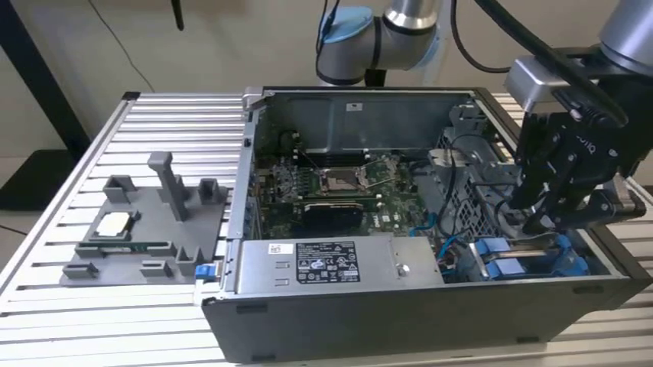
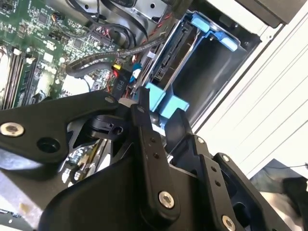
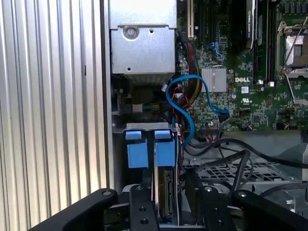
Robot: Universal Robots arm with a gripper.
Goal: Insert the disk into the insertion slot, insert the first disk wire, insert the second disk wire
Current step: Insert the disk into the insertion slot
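While the hand (image 1: pixel 540 223) is part open above the disk (image 3: pixel 166 192), seat it in the insertion slot (image 2: pixel 211 72).
Keep it square to the slot walls; press evenly, without tilting.

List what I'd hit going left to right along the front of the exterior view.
Grey fixture tray → power supply box → blue disk carrier.
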